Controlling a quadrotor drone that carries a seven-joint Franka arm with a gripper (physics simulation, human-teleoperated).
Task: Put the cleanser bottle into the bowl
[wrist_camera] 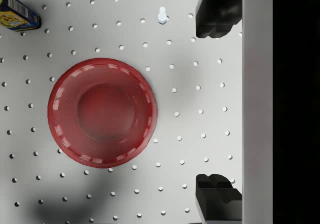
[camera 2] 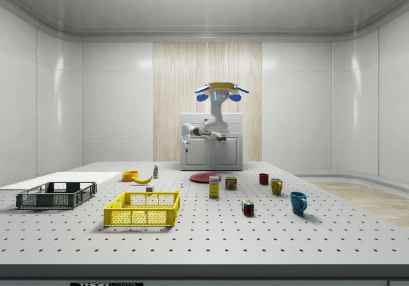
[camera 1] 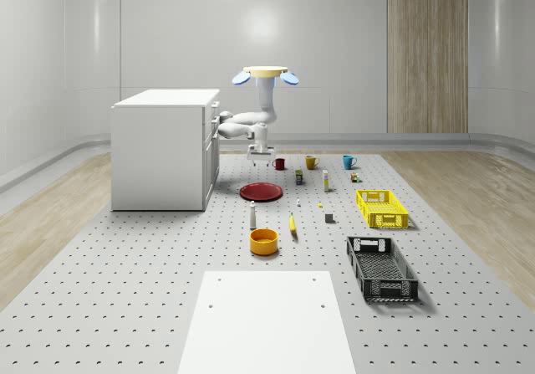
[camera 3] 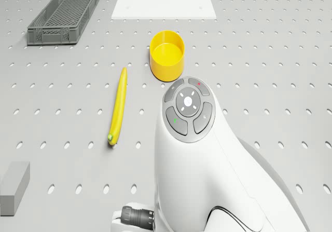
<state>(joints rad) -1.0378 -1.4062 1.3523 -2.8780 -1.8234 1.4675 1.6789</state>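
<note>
Hovering beside the cabinet (camera 1: pixel 163 148), the drone (camera 1: pixel 265 75) holds its arm out below cabinet-top height, with the gripper (camera 1: pixel 260 151) hanging above the plate (camera 1: pixel 261 192). In the wrist view the fingers (wrist_camera: pixel 217 13) stand wide apart and hold nothing; the plate (wrist_camera: pixel 102 113) lies on the floor below, off to one side of the gap between them.

The bottle (camera 1: pixel 252 214) stands upright on the perforated floor, on the plate's side away from the cabinet wall, between plate and bowl (camera 1: pixel 263 241). The bowl sits just beyond the bottle, with a banana (camera 1: pixel 292 224) beside it. The drone view confirms the bowl (camera 3: pixel 167 55) is empty.

Assessment: no part of the task is complete. The bottle remains ungrasped and well clear of the gripper. Outstanding work: reposition over the bottle, descend, grasp, carry, and release into the bowl.
</note>
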